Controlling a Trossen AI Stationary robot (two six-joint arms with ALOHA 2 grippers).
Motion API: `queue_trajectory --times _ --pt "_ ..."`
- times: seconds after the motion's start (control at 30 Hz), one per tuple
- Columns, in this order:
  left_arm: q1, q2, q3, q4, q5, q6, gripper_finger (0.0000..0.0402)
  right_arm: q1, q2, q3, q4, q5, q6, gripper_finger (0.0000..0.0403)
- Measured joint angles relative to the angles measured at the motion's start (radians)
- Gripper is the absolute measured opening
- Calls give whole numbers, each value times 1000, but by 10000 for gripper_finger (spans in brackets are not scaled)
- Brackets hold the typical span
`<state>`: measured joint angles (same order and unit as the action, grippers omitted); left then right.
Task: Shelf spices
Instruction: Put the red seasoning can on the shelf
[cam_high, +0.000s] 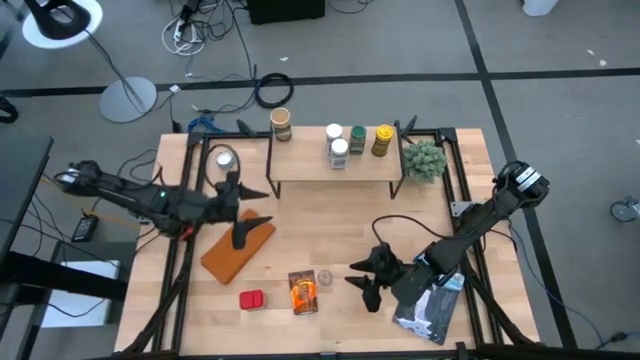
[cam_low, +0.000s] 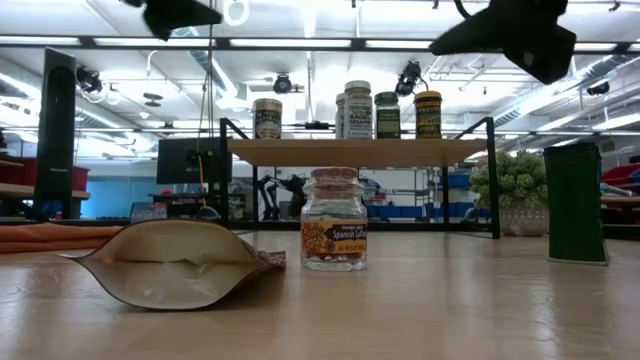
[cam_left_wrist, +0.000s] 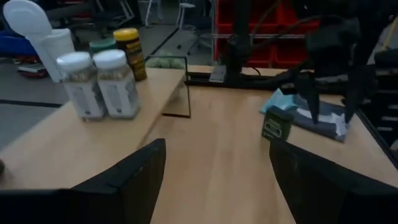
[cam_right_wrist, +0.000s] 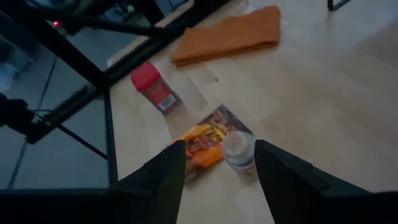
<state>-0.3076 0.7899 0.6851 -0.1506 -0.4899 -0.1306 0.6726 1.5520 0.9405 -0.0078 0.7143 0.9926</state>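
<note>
The shelf (cam_high: 335, 178) stands at the table's far middle. On its top board are a tan cylinder (cam_high: 281, 124), two white-lidded jars (cam_high: 337, 143), a green-lidded jar (cam_high: 357, 137) and a yellow-lidded jar (cam_high: 382, 140). An orange packet (cam_high: 303, 292), a small cork-topped glass jar (cam_high: 324, 278) and a red tin (cam_high: 251, 299) lie near the near edge. A dark box (cam_left_wrist: 277, 122) stands by the right arm. My left gripper (cam_high: 258, 207) hangs open left of the shelf. My right gripper (cam_high: 352, 275) hovers open just right of the glass jar (cam_right_wrist: 238, 151).
A folded orange-brown cloth (cam_high: 237, 250) lies under the left gripper and a silver round tin (cam_high: 224, 158) sits left of the shelf. A small green plant (cam_high: 425, 160) stands at the shelf's right end. A blue-and-white cloth (cam_high: 430, 310) lies under the right arm.
</note>
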Motion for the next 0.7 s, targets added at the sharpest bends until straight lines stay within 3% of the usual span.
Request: queue_trajectory --times 0.23,0.47,0.7 --pt "-148 -45 -98 2 -143 -57 292 -27 0 0 200 51 -144 192" --pt "-225 -81 -175 73 -154 -58 292 -35 0 22 265 50 -235 179" --pt "-263 -171 -328 206 -154 -57 292 -51 49 147 257 5 -439 168"
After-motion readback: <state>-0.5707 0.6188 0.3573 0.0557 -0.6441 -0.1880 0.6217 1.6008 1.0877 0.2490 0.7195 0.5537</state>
